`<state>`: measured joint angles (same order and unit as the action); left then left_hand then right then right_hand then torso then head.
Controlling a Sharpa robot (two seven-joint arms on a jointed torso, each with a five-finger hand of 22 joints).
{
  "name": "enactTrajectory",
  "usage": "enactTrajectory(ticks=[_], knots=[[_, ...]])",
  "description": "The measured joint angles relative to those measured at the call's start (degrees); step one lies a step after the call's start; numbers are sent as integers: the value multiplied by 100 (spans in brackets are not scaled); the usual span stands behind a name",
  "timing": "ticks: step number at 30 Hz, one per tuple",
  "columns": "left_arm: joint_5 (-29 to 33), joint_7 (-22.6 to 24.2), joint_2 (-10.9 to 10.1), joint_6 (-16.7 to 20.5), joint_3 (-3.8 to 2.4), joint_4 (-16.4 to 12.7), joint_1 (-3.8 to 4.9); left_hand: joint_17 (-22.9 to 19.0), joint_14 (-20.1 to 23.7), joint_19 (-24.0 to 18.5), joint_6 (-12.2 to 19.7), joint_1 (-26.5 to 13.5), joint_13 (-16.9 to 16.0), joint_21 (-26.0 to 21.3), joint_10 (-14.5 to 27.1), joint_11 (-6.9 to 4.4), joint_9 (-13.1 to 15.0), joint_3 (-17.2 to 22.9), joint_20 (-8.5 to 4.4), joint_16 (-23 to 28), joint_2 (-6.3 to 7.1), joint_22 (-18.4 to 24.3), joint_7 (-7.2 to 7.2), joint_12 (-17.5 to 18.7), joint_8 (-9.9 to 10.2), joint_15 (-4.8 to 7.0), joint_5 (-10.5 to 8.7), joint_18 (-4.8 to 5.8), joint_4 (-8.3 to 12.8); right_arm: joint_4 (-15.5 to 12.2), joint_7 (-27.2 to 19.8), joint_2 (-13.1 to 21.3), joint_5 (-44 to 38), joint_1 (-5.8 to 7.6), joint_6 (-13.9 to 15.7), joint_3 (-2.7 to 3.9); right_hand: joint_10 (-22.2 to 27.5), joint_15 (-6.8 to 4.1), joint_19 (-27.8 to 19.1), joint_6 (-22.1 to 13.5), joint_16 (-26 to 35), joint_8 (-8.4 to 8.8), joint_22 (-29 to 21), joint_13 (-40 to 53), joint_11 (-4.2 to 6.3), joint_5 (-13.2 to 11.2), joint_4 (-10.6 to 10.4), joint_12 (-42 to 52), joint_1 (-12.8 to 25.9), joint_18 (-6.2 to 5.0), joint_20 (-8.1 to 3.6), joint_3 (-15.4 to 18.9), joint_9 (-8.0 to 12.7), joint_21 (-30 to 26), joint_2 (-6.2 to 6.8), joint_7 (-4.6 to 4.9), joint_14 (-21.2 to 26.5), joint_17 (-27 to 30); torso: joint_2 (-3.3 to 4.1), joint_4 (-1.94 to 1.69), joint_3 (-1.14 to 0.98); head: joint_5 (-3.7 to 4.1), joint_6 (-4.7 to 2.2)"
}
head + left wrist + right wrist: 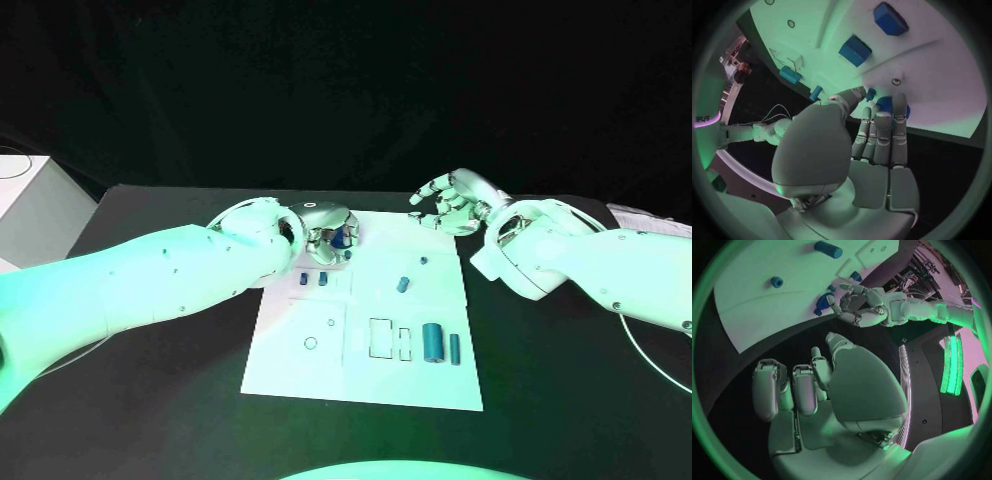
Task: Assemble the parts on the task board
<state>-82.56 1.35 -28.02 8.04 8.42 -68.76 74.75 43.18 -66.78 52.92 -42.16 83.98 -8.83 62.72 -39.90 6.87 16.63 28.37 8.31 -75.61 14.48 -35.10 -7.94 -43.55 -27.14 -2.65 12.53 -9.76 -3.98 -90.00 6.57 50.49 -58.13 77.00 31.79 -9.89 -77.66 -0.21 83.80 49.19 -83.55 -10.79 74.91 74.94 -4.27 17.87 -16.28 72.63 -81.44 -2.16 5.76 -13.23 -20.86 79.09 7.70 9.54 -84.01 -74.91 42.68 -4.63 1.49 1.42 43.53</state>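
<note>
The white task board (368, 375) lies in the middle of the black table. My left hand (325, 238) is at its far left corner, fingertips part open around a blue part (338, 240). The left wrist view shows that part (887, 104) behind the fingers (882, 135), and the right wrist view has it (823, 301) at the left hand (859, 304). My right hand (453, 202) hovers over the far right corner, fingers loosely bent and holding nothing. Two blue cylinders (433, 343) (454, 348) lie at the board's right side. Small parts (306, 281) (404, 285) sit mid-board.
A white box (32, 205) stands at the table's far left. Pale papers (645, 218) lie at the far right. Outlined slots (381, 338) and a ring mark (310, 343) show on the board's near half. Bare black table surrounds the board.
</note>
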Motion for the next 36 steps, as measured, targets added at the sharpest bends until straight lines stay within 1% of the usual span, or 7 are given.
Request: enactTrajectory(ticks=[6, 11, 17, 23, 30, 34, 36], knots=[[-76, 2, 66, -7, 12, 66, -11, 176, -110, -3, -175, 31, -28, 91, -182, -61, -55, 166, -3, -179, -31, -66, 32, -161, 0, 28, 0, 0, 54, -7, 0, -4, -6, 0, 0, 0, 0, 0, 0, 0, 0, 0, 0, 0, 0, 0, 0, 0, 0, 0, 0, 0, 0, 0, 0, 0, 0, 0, 2, 0, -3, 8, 8], [-110, 12, 91, -20, 27, 90, -27, 251, -164, -22, -243, 31, -43, 160, -245, -64, -90, 252, -22, -246, -31, -105, 19, -211, 34, 42, 0, 0, 74, -9, 0, -5, -10, 0, 0, 0, 0, 0, 0, 0, 0, 0, 0, 0, 0, 32, 0, 0, 0, 0, 0, 0, 0, 0, 0, 0, 0, 0, 2, 0, -4, 12, 18], [-137, 17, 101, -79, 31, 97, -34, 388, -275, -42, -489, 26, -47, 286, -466, -121, -127, 410, -42, -391, -82, -174, 42, -303, 34, 90, 0, 0, 121, -10, 0, -7, -13, 0, -1, 0, 0, 0, 0, 0, 0, 0, 4, 0, 0, 32, 0, 1, 0, 0, 0, 0, 0, 0, 0, 0, 0, 0, 1, 0, -7, 15, 24], [-149, 19, 98, -171, 33, 97, -34, 515, -356, -63, -721, -16, -29, 356, -644, -175, -128, 494, -63, -481, -123, -227, 48, -303, 52, 131, 0, 0, 162, -11, 0, -8, -15, 0, -1, 0, 0, 0, 0, 0, 0, 0, 4, 0, 0, 32, -17, 1, 0, 0, 0, -16, 0, 9, 0, 0, 0, 0, -4, -6, -7, 20, 31], [-156, 18, 88, -267, 34, 89, -34, 498, -356, -63, -721, -16, 7, 380, -662, -175, -127, 517, -63, -489, -122, -246, 48, -271, 87, 131, 0, 1, 154, -10, 1, -10, -17, 0, -1, 0, -1, 0, 0, 0, 0, 0, 3, 0, 0, 32, -16, 1, 0, 0, 0, -16, -1, 23, 0, 0, 0, 0, -5, -7, -8, 19, 40], [-158, 15, 77, -283, 33, 74, -33, 509, -396, -63, -801, -42, 27, 392, -743, -177, -132, 568, -63, -526, -148, -249, 20, -241, 87, 131, 0, 2, 184, -10, 1, -10, -18, -1, -2, 0, -1, 0, 0, 0, 0, 0, 3, 0, 0, 32, 0, 1, 0, 0, 0, -32, 0, 22, 0, 0, 0, 0, -5, -4, -7, 14, 43], [-158, 15, 71, -284, 33, 68, -33, 533, -430, -63, -875, -37, 42, 427, -808, -197, -132, 597, -63, -529, -190, -262, 18, -236, 87, 164, 0, 1, 201, -10, 1, -10, -19, -1, -2, 0, -1, 0, 0, 0, 0, 0, 3, 0, 0, 32, 0, 1, 0, 0, 0, -32, -1, 22, 0, 0, 0, 0, -4, -2, -7, 13, 44]])
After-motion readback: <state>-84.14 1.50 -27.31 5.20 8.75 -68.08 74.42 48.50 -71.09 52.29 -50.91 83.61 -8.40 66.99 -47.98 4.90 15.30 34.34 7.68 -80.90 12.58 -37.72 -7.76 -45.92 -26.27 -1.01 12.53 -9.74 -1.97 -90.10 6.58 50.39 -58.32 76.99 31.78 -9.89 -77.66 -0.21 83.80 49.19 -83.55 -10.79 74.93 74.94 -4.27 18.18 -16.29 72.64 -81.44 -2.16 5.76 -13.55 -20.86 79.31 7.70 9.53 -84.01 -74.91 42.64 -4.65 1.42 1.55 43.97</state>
